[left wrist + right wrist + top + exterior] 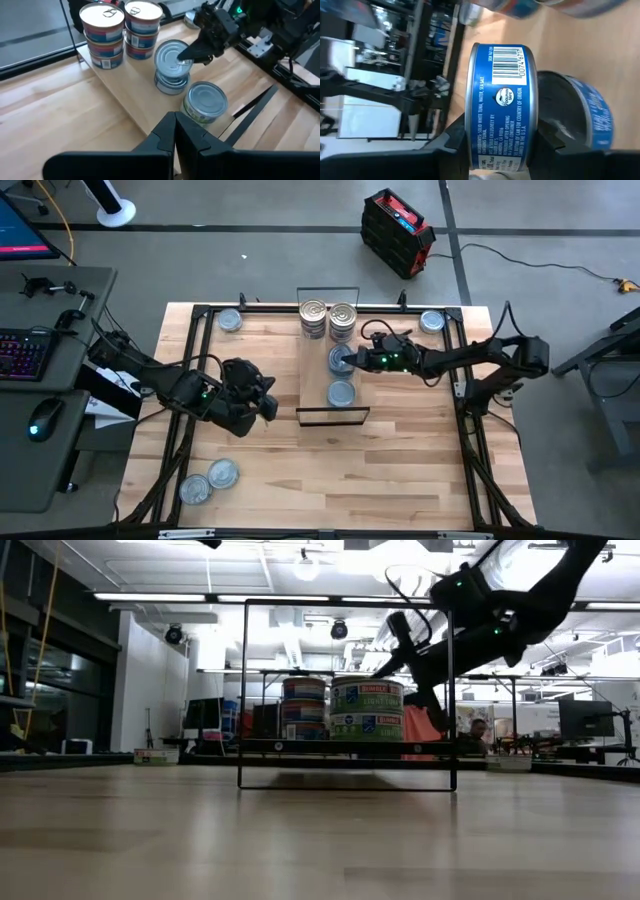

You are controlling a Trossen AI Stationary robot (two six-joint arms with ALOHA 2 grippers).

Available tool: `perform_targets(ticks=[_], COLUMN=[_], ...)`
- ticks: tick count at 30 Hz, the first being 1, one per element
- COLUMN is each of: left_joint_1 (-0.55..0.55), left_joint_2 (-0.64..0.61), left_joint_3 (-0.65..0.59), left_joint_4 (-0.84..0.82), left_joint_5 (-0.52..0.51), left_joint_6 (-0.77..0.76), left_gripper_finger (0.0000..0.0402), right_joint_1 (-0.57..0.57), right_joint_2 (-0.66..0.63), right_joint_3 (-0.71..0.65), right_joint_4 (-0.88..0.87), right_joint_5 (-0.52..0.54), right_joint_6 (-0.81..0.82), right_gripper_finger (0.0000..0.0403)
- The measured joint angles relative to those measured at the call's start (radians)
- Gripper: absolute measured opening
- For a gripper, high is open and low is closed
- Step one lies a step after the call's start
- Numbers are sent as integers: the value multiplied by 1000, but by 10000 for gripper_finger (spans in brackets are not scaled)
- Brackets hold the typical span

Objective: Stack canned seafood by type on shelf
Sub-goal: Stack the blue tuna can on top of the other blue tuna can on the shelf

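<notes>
A: What is revealed only by the right wrist view?

B: A blue barcode label on the tin (502, 107) grasped by the right gripper (495, 137). In the high view, only its grey top is seen, mid-shelf (318, 370), flat side up.

A: And the left gripper (262, 406)?

B: Clenched, empty, left of centre.

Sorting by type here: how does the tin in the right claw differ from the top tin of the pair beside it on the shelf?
The blue-label tin sits atop another tin, gripped by the right claw; the green-label tin lies on another green-label tin, untouched. One is lifted a level, and so is the other. Both are flat, round, with pale grey tops.
</notes>
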Motion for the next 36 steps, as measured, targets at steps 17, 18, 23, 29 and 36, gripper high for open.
perform_targets(ticks=[17,18,23,29,36], left_joint_1=[-1,-1,-1,-1,-1], left_joint_2=[0,0,0,0,0], left_joint_3=[0,0,0,0,0], left_joint_4=[-6,-6,-6,-7,-7], left_joint_5=[50,52,54,54,54], left_joint_6=[74,74,82,83,83], left_gripper_finger=[0,0,0,0,0], right_joint_1=[3,3,7,10,10], right_joint_2=[31,31,31,31,31], right_joint_3=[29,29,28,28,28], right_joint_4=[-31,-34,-35,-34,-30], right_joint_5=[-1,-1,0,-2,-12], right_joint_6=[42,42,36,34,61], right_gripper_finger=[181,181,182,200,314])
